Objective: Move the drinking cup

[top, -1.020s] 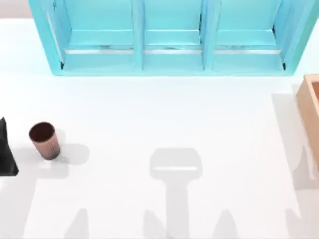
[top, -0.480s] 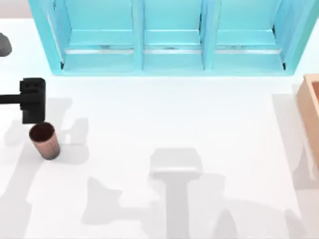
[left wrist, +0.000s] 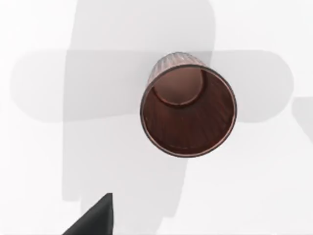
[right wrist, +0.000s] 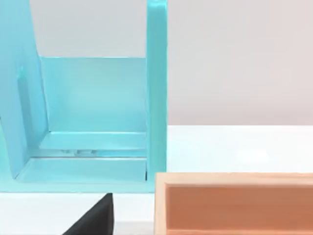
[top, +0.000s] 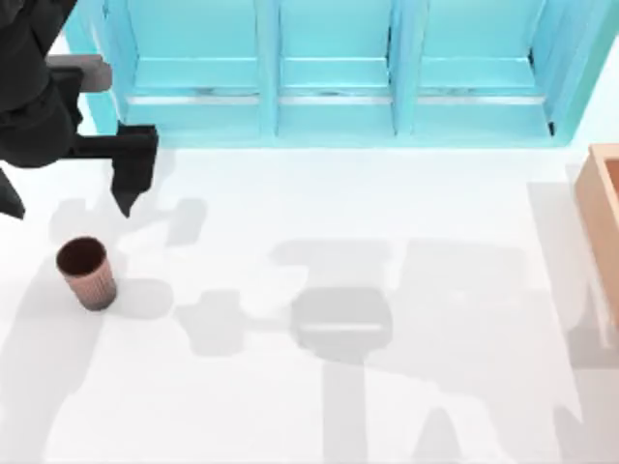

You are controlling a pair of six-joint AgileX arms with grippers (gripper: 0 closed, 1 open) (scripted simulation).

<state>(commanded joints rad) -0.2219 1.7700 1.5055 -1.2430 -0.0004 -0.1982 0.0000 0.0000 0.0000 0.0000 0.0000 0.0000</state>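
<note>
- Small reddish-brown ribbed tapered drinking cup (top: 86, 274): upright, well in front of the turquoise three-bay shelf unit (top: 329, 72), toward its left end
- Left gripper (top: 126, 179): above, nearer that unit; finger spread: cannot tell
- Centre over rim, descend vertically, close on ribbed wall

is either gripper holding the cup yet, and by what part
Nothing is held. The drinking cup stands alone on the table, apart from the left gripper hovering above it.
</note>
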